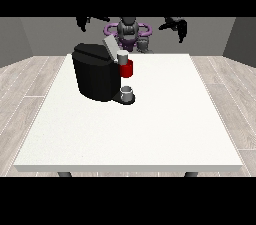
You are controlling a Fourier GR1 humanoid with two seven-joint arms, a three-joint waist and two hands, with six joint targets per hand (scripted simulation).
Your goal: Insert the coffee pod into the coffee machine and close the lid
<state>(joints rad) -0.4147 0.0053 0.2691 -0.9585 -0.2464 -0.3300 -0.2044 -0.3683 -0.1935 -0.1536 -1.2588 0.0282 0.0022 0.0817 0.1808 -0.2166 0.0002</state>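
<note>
Hand at the view's left point(176, 25) hangs above the boxy coffee machine point(96, 75).

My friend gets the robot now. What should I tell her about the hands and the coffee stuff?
Hands: the hand at the view's left and the hand at the view's right are both raised near the robot, holding nothing.
Things: the black coffee machine stands on the white table, lid tilted open. A small grey cup sits on its base.
Done: nothing visible yet.
Left: I cannot pick out the coffee pod for sure; find it, insert it, close the lid.
</note>
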